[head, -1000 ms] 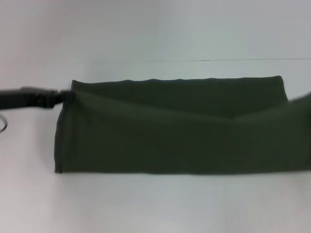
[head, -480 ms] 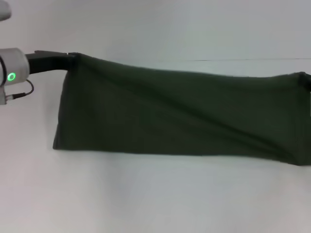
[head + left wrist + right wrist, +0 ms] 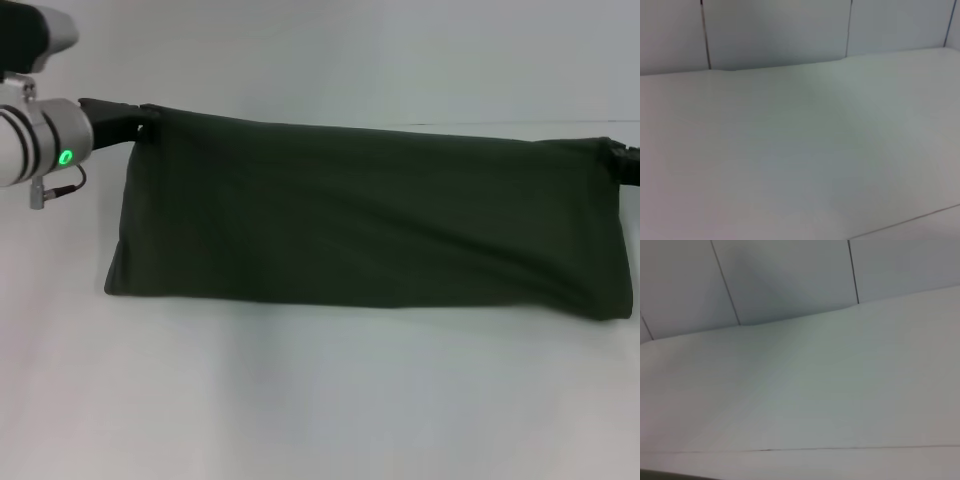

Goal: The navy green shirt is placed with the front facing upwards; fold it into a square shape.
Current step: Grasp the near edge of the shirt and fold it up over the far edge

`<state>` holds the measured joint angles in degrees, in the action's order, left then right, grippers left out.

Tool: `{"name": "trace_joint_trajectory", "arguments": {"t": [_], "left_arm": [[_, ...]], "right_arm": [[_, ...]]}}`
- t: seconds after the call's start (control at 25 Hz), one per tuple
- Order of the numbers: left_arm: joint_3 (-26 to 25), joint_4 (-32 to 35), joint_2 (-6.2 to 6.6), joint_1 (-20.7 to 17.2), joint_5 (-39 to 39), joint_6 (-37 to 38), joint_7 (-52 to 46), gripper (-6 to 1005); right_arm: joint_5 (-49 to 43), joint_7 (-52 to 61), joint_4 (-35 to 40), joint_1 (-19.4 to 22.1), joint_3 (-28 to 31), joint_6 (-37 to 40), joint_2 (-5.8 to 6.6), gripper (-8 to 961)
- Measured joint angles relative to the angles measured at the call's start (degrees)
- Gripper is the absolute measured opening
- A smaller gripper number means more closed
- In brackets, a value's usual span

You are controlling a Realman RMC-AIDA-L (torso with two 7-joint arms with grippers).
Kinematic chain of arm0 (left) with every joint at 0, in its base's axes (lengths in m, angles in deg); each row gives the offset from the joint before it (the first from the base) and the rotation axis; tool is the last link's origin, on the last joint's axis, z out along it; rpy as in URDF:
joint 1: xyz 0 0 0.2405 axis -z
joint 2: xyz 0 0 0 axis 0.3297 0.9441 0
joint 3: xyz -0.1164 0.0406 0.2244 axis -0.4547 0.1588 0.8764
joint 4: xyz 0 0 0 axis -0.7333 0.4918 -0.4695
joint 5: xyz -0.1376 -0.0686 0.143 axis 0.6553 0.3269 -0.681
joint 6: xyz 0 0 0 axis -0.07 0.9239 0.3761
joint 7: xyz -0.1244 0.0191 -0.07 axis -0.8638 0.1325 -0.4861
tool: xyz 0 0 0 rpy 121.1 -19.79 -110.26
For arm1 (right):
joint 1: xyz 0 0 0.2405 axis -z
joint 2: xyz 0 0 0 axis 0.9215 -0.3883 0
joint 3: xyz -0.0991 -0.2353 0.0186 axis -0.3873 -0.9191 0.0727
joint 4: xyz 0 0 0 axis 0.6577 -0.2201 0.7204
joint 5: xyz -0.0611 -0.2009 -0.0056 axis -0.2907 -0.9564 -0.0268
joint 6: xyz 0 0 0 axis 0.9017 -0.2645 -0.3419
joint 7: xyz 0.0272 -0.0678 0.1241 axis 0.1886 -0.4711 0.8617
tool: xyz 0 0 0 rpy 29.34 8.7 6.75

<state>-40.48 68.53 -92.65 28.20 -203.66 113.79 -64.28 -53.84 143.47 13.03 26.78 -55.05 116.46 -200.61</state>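
Now held lower than a moment ago and stretched level: shirt (image 3: 365,220) hanging between left gripper (image 3: 143,118) and right gripper (image 3: 612,153), each pinching a top corner, long axis side to side, bottom edge touching table (image 3: 320,400).

The shirt (image 3: 365,215) is plain dark olive green, with no print showing on this side. The table (image 3: 320,400) beneath looks white, perhaps faintly grey.
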Motion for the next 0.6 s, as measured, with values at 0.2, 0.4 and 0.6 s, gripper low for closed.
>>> {"name": "trace_joint_trajectory", "arguments": {"t": [0.2,0.4,0.6], "left_arm": [[2.23,-1.89,-0.18,1.01,0.0,-4.7,0.52,5],[2.39,-2.22,-0.26,1.41,0.0,-5.94,1.1,4],[2.19,-2.22,-0.29,1.43,0.0,-6.06,1.13,4]], "right_arm": [[0.08,-0.59,-0.33,-1.6,-0.66,-3.05,-0.57,113],[0.09,-1.09,-0.54,-2.56,-1.37,-4.79,-0.98,116],[0.08,-1.31,-0.61,-3.08,-1.4,-5.26,-1.04,120]]}}
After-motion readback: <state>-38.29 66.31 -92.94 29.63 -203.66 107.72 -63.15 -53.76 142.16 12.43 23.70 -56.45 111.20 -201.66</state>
